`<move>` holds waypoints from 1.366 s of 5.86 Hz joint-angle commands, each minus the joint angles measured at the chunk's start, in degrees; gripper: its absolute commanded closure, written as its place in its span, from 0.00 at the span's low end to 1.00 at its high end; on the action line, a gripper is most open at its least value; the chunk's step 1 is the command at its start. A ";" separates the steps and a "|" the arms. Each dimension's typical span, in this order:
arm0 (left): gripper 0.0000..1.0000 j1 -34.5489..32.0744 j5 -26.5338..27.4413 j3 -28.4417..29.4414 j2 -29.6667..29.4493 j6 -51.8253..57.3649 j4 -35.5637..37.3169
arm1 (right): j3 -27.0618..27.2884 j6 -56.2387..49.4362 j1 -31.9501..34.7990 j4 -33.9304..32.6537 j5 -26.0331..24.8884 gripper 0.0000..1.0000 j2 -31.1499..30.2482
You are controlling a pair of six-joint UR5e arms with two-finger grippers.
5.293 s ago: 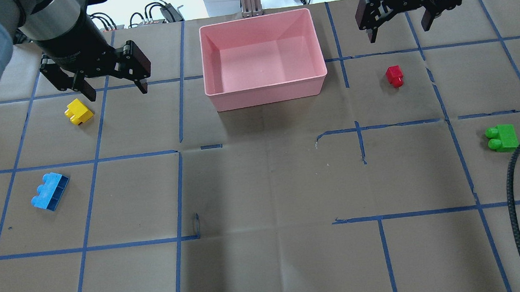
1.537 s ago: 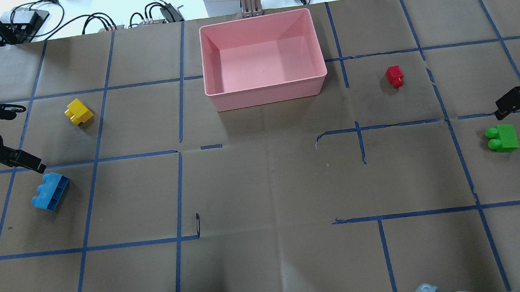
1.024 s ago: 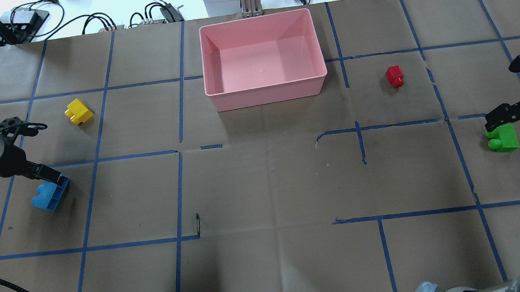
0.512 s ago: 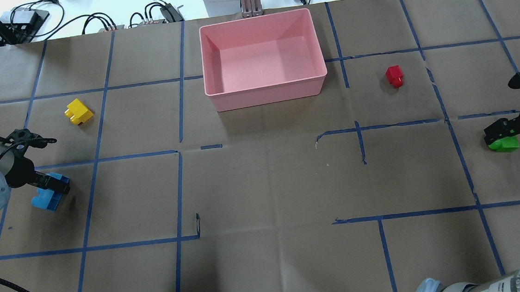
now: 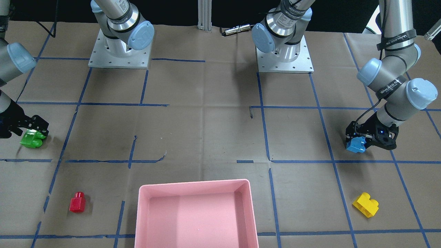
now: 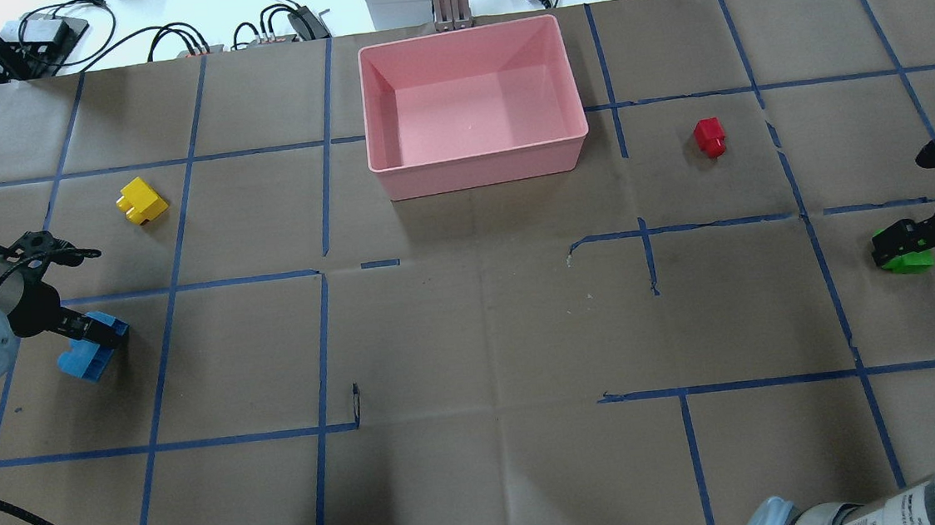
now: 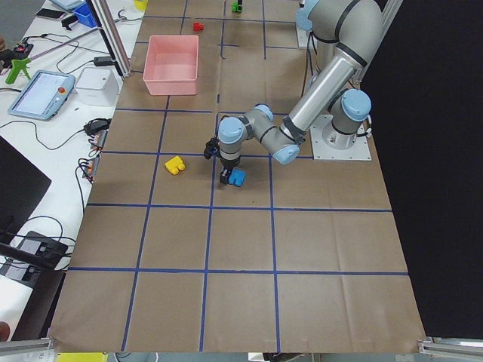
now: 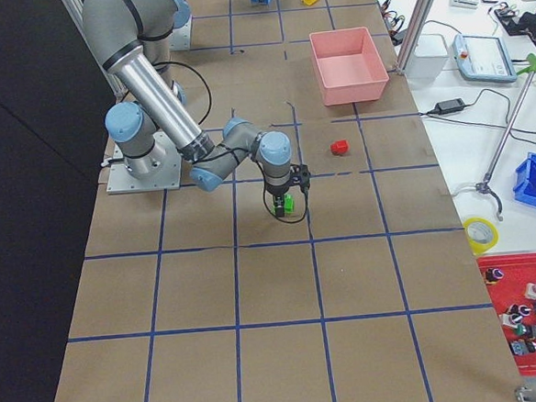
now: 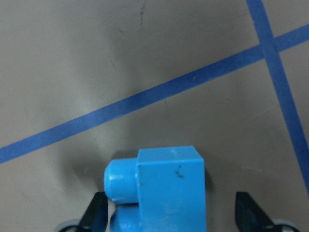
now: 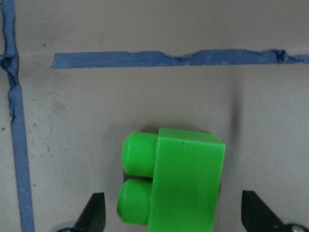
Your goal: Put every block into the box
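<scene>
Both just came down, ready to grab: left gripper (image 6: 97, 332) wide around the blue block (image 6: 75, 364) at far left, right gripper (image 6: 896, 245) wide around the green block (image 6: 910, 264) at far right.

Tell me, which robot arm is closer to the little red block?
Right. The right fingers straddle the green block, on the same side of the pink box as the red block; the left fingers straddle the blue block, across the box.
</scene>
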 commanded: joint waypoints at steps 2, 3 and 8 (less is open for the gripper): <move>0.84 -0.11 0.92 1.92 0.70 -0.61 -0.26 | -0.81 0.17 -0.05 -0.02 0.08 0.01 0.17; 0.84 -0.63 0.92 6.90 2.36 -1.05 -4.17 | -1.24 0.17 0.03 -0.02 0.17 0.01 0.26; 0.86 -12.99 0.66 42.79 3.52 -25.96 -44.38 | -0.55 0.25 0.29 -2.22 1.22 0.06 1.49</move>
